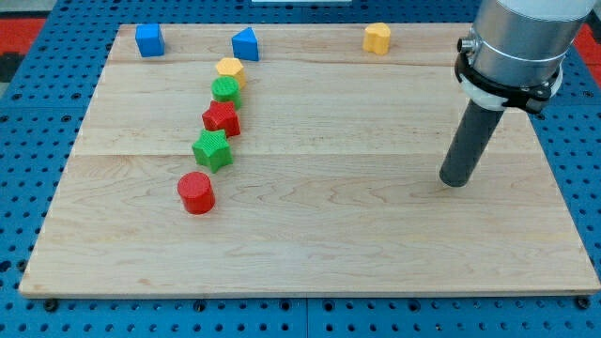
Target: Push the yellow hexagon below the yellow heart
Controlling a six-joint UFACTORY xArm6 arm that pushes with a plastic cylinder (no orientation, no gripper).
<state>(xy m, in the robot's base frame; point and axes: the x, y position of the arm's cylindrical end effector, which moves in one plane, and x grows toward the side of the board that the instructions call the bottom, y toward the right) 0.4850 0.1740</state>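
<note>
The yellow hexagon (229, 69) sits at the upper left of the wooden board (310, 244), at the top of a slanted chain of blocks. The yellow heart (377, 38) lies near the board's top edge, right of centre. My tip (454, 181) rests on the board at the view's right, far to the right of and below the hexagon, and below and to the right of the heart. It touches no block.
Below the hexagon runs a chain: a green cylinder (225, 90), a red star (222, 118), a green star (212, 150) and a red cylinder (196, 192). A blue cube (149, 40) and a blue triangular block (245, 44) sit near the top edge.
</note>
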